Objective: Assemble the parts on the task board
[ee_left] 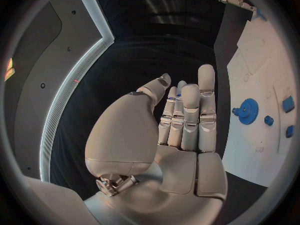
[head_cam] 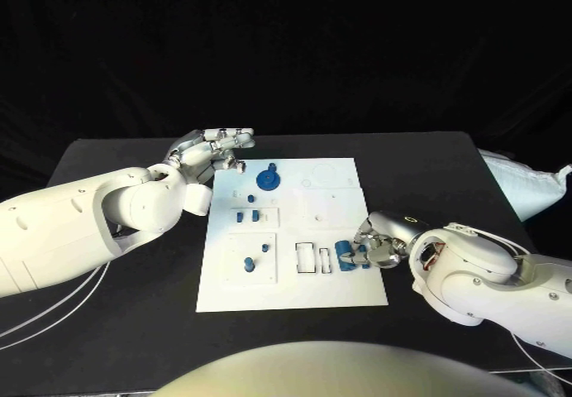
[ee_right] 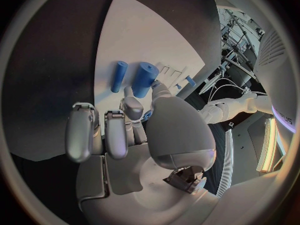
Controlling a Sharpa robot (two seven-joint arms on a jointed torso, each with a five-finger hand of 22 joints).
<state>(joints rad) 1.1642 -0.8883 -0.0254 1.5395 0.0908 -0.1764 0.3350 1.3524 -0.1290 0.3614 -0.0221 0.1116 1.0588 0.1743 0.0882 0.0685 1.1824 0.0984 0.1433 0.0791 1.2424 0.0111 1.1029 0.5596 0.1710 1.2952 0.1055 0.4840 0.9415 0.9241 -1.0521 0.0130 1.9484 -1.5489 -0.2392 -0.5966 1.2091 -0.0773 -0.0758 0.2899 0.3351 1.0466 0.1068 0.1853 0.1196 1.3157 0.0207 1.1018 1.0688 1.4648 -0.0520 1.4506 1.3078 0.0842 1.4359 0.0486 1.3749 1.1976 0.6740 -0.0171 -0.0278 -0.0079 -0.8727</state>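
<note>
Step in hand looks like picking up a peg at the near-right edge of the flat white task board [head_cam: 298, 236]. The right silver hand [head_cam: 373, 248] is held above the board there, thumb and a finger closing round the thick blue cylinder [ee_right: 145, 79]; contact seems real but whether it's properly gripped I can't tell. A thinner blue cylinder [ee_right: 119, 76] is lying just beside it, untouched.

Next move, by my guess: lift the thick one, tip it upright and carry it to a matching hole.

The left silver hand [head_cam: 215, 149] is hovering off the board's far-left corner, fingers loosely extended, holding nothing.

Recesses: the blue gear [head_cam: 269, 178] is sitting near the far edge; small blue pegs [head_cam: 247, 216] are standing in square insets on the left; the slotted frames [head_cam: 316, 256] mid-board are looking unfilled.
</note>
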